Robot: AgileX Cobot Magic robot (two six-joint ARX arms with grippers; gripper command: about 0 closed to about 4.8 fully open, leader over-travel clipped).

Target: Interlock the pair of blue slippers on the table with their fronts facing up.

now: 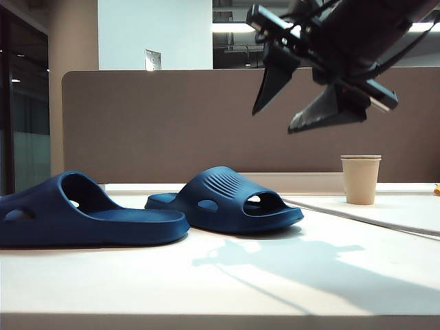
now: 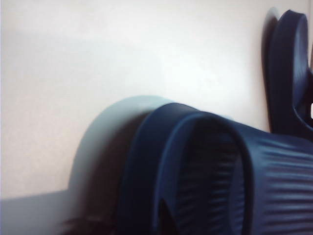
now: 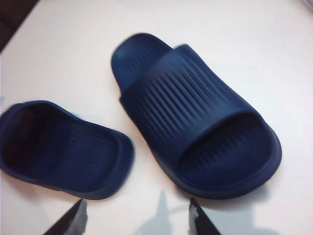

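Note:
Two blue slippers lie soles down on the white table (image 1: 227, 282). One (image 1: 89, 220) is at the far left, the other (image 1: 234, 203) near the middle with its open toe toward the right. My right gripper (image 1: 278, 117) hangs open above and right of the middle slipper (image 3: 195, 132), nothing between its fingers (image 3: 73, 218). My left gripper (image 2: 129, 223) is out of the exterior view. In the left wrist view it sits at the left slipper (image 2: 220, 176): one dark tip inside the strap opening, a blurred dark mass outside the sole edge. The grip is too dark to judge.
A paper cup (image 1: 360, 179) stands at the back right on a thin white sheet (image 1: 385, 213). A brown partition panel (image 1: 172, 124) runs along the table's far edge. The second slipper (image 2: 291, 73) shows in the left wrist view.

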